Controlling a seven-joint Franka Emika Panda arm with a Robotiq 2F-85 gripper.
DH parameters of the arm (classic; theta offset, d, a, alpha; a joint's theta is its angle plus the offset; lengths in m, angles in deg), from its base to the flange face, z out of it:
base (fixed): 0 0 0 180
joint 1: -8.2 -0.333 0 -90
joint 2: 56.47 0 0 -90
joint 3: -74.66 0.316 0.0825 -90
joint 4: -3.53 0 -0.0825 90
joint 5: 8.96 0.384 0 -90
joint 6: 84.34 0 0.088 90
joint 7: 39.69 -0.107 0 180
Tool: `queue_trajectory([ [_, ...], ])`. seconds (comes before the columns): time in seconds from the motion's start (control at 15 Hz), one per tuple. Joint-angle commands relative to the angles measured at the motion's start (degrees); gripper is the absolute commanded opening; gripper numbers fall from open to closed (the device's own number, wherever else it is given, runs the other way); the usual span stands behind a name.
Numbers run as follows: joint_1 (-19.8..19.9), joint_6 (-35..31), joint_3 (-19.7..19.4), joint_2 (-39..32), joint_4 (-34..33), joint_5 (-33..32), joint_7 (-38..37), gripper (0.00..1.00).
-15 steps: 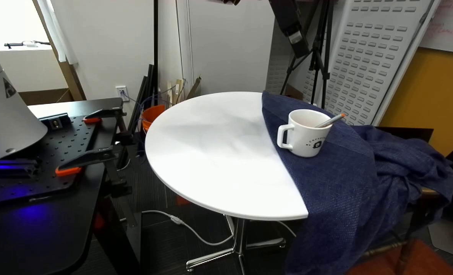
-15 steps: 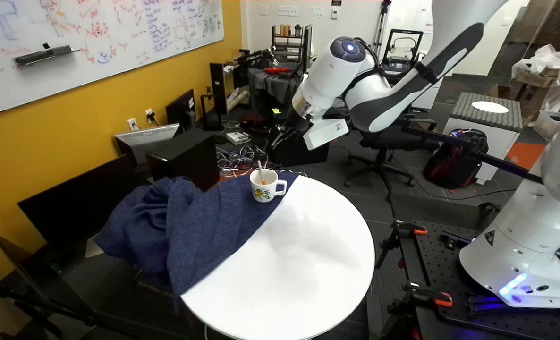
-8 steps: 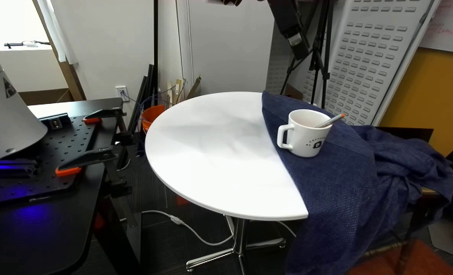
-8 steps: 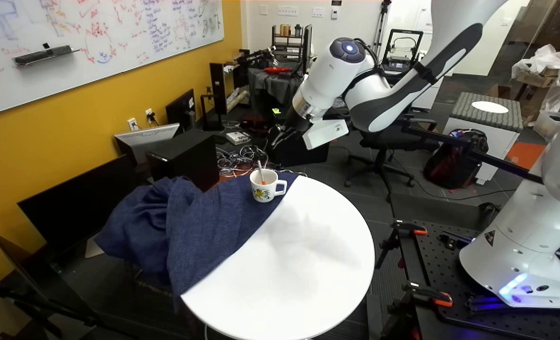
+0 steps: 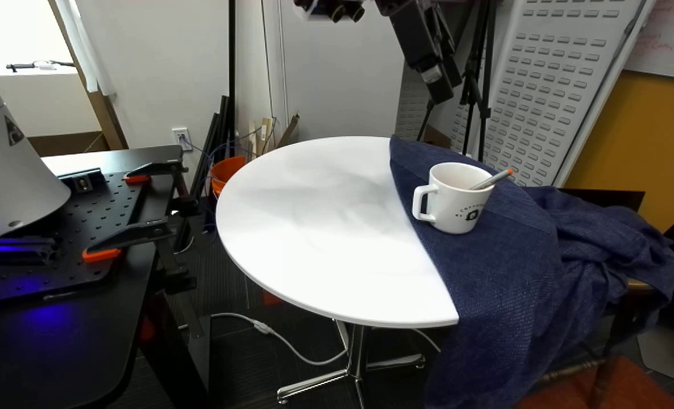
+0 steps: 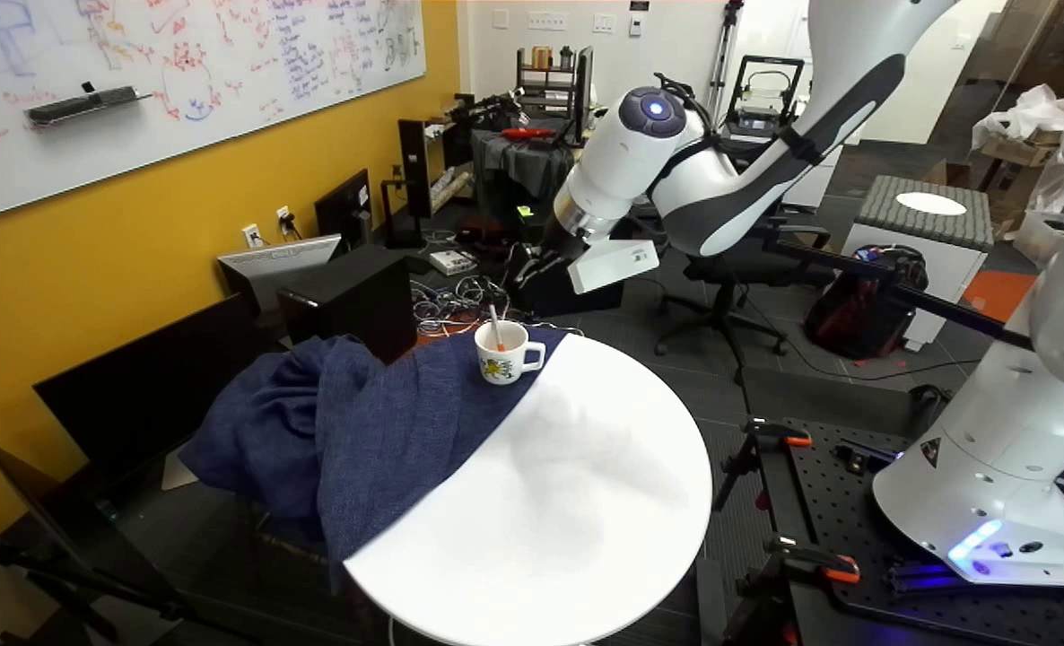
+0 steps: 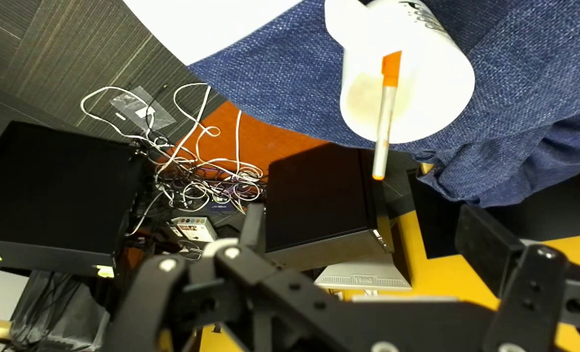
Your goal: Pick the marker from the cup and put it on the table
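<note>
White cup (image 5: pixel 456 213) stands upright on the navy cloth (image 5: pixel 502 272) draped over one side of the round table (image 5: pixel 325 227), handle toward the bare white part. We see the marker (image 7: pixel 387 117) in the cup, tilted against the rim, larger orange end down inside, small orange tip poking out past the rim. Wrist view gives us the gripper (image 7: pixel 366 232) with fingers (image 7: pixel 488 252) spread wide, apart from cup and marker. In both exterior views we have it hanging higher than the cup.

The fingers (image 5: pixel 440 88) have dropped slightly lower in one exterior view, the arm (image 6: pixel 698 184) dipping with them.
</note>
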Motion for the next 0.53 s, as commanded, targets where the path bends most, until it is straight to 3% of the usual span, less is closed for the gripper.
queue_trajectory([
  [0.0,-2.1,4.2,-0.4,-2.7,-3.8,-5.5,-6.8,1.00],
  [0.47,-3.9,6.7,-0.8,-10.3,-10.8,-17.2,-17.4,1.00],
])
